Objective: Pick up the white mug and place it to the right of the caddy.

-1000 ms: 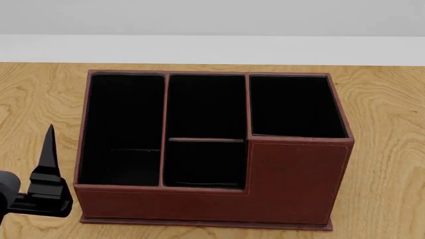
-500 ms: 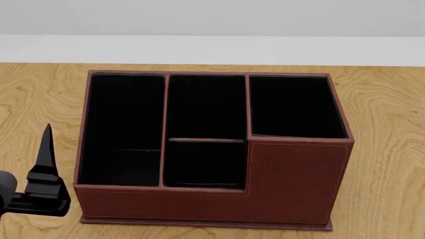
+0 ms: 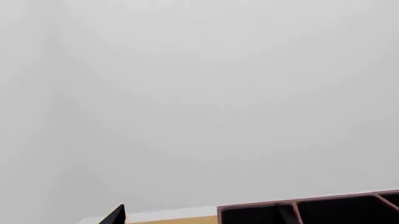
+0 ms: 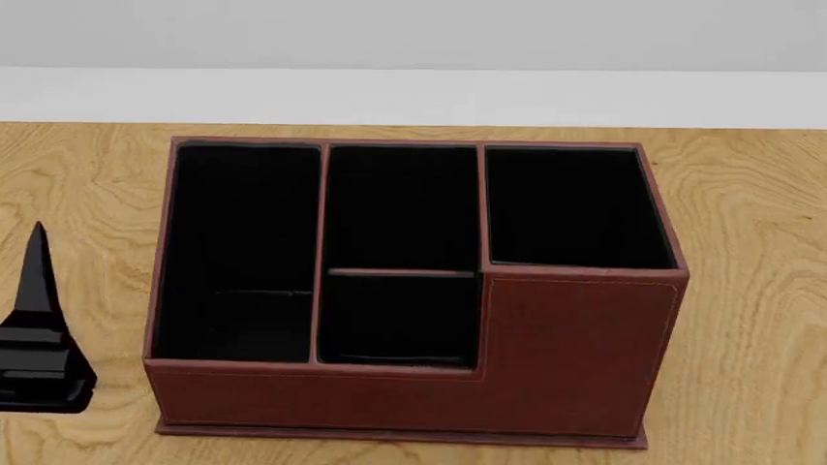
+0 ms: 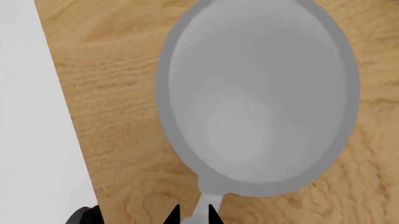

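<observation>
Standing on the counter (image 5: 106,116) near its edge, the mug (image 5: 259,93) had its handle between the right gripper (image 5: 193,215) fingertips, contact indeterminate; left gripper (image 4: 37,329) state indeterminate beside the caddy (image 4: 575,354).

- The left pincer (image 4: 39,329) looks glossy black in the head view. One finger shows there as a thin, tall spike that ends in a sharp tip.
- Under the spike is a wider black block. It has flat steps and shiny edges.
- In the left wrist view only the black tips of two fingers show, well apart. They have slanted edges.
- In the right wrist view the right pincer (image 5: 193,215) shows as two small black pointed tips.
- Near those tips sits a rounded dark grey bump, part of the same arm.
- No cables, screws or marks can be seen on any of these parts.
</observation>
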{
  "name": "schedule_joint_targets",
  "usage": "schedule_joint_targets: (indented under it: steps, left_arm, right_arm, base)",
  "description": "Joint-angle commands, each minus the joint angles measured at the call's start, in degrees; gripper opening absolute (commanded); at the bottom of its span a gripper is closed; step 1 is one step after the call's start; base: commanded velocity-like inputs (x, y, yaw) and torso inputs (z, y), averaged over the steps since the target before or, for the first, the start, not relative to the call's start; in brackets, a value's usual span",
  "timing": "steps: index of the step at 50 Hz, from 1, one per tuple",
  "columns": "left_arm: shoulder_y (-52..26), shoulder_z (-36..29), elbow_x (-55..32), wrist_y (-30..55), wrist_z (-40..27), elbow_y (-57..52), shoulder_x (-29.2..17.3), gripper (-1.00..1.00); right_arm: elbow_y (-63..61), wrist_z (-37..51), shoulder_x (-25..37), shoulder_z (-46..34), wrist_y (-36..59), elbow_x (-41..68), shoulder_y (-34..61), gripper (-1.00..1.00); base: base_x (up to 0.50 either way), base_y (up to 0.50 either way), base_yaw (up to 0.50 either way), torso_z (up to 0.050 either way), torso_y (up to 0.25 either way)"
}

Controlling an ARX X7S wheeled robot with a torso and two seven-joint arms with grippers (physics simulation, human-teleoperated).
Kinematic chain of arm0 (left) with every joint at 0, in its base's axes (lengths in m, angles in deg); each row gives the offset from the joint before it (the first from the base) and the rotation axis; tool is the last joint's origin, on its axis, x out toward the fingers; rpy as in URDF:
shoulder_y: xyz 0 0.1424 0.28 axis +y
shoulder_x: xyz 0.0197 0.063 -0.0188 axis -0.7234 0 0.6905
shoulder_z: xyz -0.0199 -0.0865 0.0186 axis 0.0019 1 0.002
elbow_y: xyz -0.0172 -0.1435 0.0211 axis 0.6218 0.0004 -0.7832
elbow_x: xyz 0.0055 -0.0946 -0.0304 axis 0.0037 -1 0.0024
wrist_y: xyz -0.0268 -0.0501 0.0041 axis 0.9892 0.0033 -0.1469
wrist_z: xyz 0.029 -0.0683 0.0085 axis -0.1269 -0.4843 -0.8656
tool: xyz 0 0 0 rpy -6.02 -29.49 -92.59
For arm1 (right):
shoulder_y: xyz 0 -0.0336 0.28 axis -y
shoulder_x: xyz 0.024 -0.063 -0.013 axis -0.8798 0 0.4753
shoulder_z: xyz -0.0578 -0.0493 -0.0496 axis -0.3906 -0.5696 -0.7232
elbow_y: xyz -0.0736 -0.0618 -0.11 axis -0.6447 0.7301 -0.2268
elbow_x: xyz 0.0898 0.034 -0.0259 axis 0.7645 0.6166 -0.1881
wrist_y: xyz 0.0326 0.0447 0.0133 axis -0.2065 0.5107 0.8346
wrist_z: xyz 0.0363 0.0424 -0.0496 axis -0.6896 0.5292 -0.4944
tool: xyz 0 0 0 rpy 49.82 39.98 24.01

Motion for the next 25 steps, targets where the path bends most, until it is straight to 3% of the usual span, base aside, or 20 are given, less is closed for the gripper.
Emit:
schedule_joint_targets:
  steps: [1,15,25]
  left_arm:
    - [0.17,1.49,-0.87,1.39,-1.70,-3.06,-0.46,1.00]
    - [1.50,1.42,-10.52,-2.55,-11.49,-3.38,-7.23,1.00]
    - [1.91,0.74,-12.17,-4.76,-13.49,-2.25,-8.97,1.00]
  right_arm:
    - [-2.65,4.69,1.04,1.25,-0.62,5.44,2.29,-1.00]
    - [-4.79,10.88,2.04,1.90,-2.65,12.65,6.56,-1.00]
    - [-4.43,11.46,2.83,2.83,-3.33,14.67,9.33,-1.00]
  base:
    - [0.00,0.00,0.00,0.000,0.000]
    - [0.00,0.00,0.00,0.000,0.000]
    - [0.00,0.00,0.00,0.000,0.000]
